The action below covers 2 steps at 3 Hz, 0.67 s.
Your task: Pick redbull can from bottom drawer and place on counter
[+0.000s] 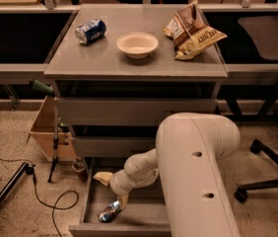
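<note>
The bottom drawer (144, 217) stands pulled out, its flat grey floor matte. Inside it, toward its front left corner, the slim, shiny redbull can (110, 211) lies on its side. Within the drawer, just above the can, hangs the gripper (112, 189), its two tan, wedge-shaped fingers spread apart and gripping nothing. Above the drawer, the matte grey desk (129, 65) carries a fatter blue soda can (90, 31) on its side, a round pale bowl (137, 44) and a crinkled snack bag (192, 29).

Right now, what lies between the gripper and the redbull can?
Nothing: camera view shows the open gripper right above the redbull can in the bottom drawer.
</note>
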### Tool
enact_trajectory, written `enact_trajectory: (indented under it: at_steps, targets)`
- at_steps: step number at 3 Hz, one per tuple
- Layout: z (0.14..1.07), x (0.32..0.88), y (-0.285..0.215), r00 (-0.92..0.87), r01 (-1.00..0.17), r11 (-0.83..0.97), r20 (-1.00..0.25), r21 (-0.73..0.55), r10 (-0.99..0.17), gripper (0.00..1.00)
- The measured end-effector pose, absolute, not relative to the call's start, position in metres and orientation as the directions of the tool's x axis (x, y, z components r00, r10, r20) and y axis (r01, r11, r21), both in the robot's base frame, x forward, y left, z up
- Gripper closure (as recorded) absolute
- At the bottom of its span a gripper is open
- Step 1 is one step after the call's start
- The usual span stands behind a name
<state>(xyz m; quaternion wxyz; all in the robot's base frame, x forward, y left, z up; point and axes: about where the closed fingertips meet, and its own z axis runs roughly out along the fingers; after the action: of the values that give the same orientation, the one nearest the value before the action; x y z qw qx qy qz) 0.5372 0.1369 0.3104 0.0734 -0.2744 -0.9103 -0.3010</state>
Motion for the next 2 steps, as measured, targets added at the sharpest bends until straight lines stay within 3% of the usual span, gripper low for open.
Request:
enact_trajectory:
  at_steps: [2]
  targets:
    - [0.25,0.561,0.15,-0.778,0.628,0.649,0.362,0.43,0.513,0.0]
